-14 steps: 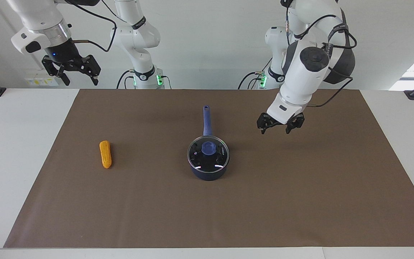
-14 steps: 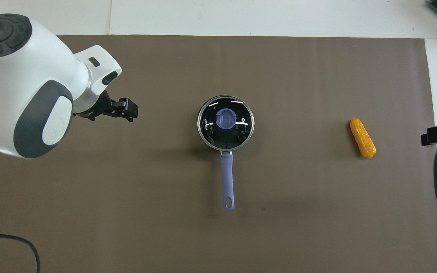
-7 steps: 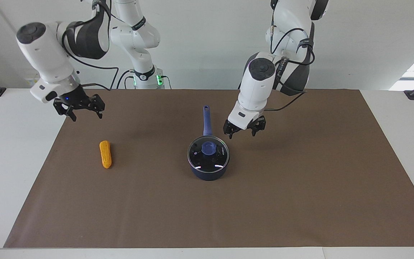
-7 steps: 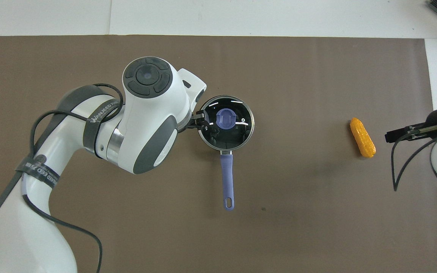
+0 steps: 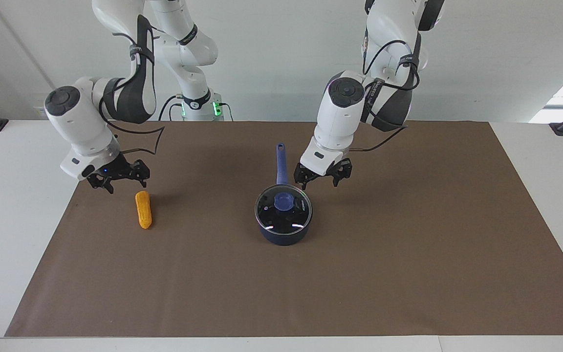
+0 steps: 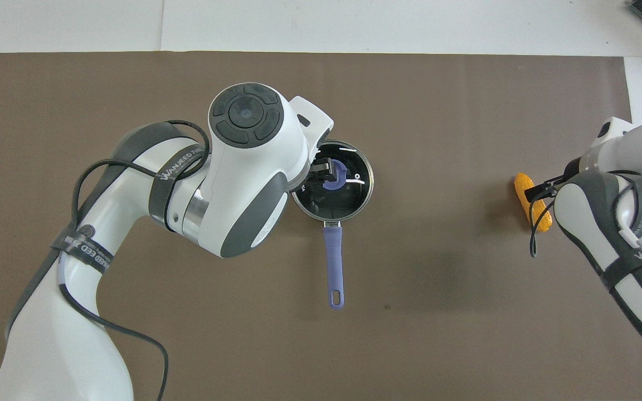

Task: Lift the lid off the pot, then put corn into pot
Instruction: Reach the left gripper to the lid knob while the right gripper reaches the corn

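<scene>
White table [image 5: 22,205] with brown mat [image 5: 408,254] on it; on mat, pot [image 5: 284,230] under left gripper [image 5: 319,179], corn [image 5: 143,209] beside right gripper [image 5: 118,179].

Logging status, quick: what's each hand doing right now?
Left hand: open, holding nothing, raised above the lid on the pot.
Right hand: open, empty, by the corn.

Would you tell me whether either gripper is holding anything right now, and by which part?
Nothing is held. The left gripper hangs open above the lid; the right gripper hangs open by the corn.
</scene>
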{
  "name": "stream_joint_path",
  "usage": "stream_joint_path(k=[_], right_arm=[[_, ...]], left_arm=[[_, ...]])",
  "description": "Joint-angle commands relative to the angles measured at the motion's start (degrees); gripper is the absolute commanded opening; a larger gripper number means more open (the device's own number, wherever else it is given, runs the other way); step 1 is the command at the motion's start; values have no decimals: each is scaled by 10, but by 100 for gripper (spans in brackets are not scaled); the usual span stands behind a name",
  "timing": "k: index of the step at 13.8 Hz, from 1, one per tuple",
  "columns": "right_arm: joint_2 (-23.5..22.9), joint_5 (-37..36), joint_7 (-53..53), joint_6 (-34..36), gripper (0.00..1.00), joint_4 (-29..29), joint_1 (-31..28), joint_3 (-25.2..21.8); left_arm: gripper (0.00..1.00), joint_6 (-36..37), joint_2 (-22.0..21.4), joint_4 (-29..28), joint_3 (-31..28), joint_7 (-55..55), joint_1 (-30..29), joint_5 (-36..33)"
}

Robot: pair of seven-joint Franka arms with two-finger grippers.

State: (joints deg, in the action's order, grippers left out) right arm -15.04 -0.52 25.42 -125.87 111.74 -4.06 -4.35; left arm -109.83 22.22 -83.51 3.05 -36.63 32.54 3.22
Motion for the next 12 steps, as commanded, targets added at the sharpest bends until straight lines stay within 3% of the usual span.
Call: stream_joint_path(k=[1,4,10,12], right_arm=[[-8,-1,38,-13,100,13,-3,1],[-24,-1,91,-27,100,18,-10,1],[-31,-2,89,-47,100,33,-3,1],[-31,-2,92,-48,72,33,-3,1]], left_arm=[[100,-35,12,15,5,16,6,2],[100,-68,30,16,7,13,12,11],[100,-107,80,26,6,7,24,6],[100,-98,114,71,4,6,24,6]])
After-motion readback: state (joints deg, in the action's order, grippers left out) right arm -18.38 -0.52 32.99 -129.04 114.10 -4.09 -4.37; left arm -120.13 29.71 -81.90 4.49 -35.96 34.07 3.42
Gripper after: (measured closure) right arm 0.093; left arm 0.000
